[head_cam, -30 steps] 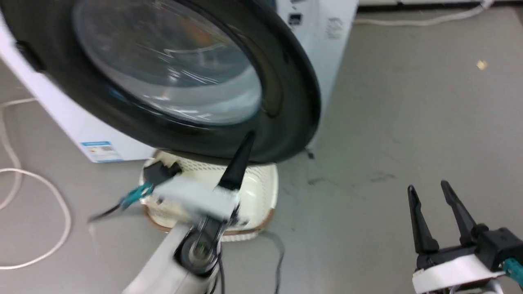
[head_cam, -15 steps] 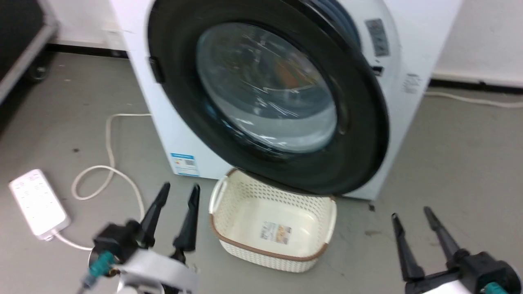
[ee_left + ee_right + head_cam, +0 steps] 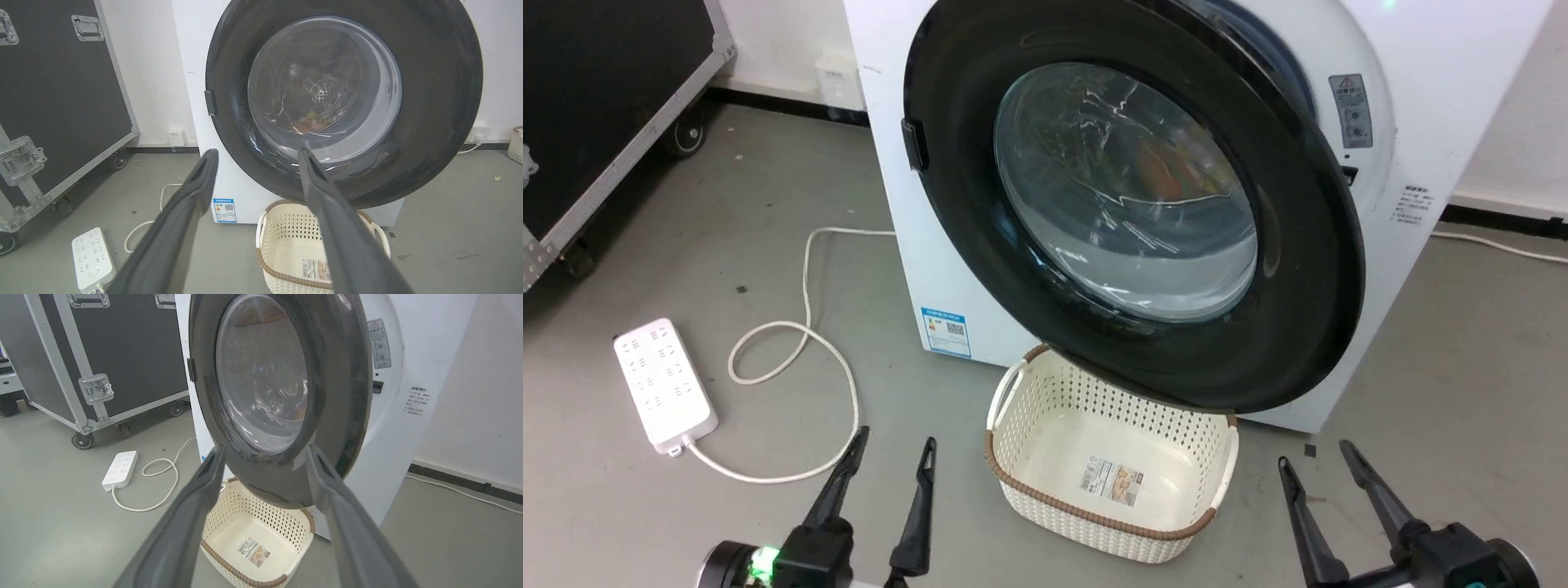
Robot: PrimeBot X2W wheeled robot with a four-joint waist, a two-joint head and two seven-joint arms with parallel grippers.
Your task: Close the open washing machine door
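Washing machine door (image 3: 1131, 200) ajar off the white washer (image 3: 911, 245); cream basket (image 3: 1013, 482) on floor (image 3: 1445, 367) just under its lower rim (power strip (image 3: 663, 384) further left). Left gripper (image 3: 895, 438) and right gripper (image 3: 1315, 454) spread, empty, short of the door

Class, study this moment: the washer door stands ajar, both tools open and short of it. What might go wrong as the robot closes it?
1. The basket sits under the washing machine door's lower edge; a low reach by the left tool or right tool may knock it.
2. A pointed tool may slip on the bulging glass; the black rim looks safer.
3. The power strip and cable lie on the floor, a snag if the base rolls.
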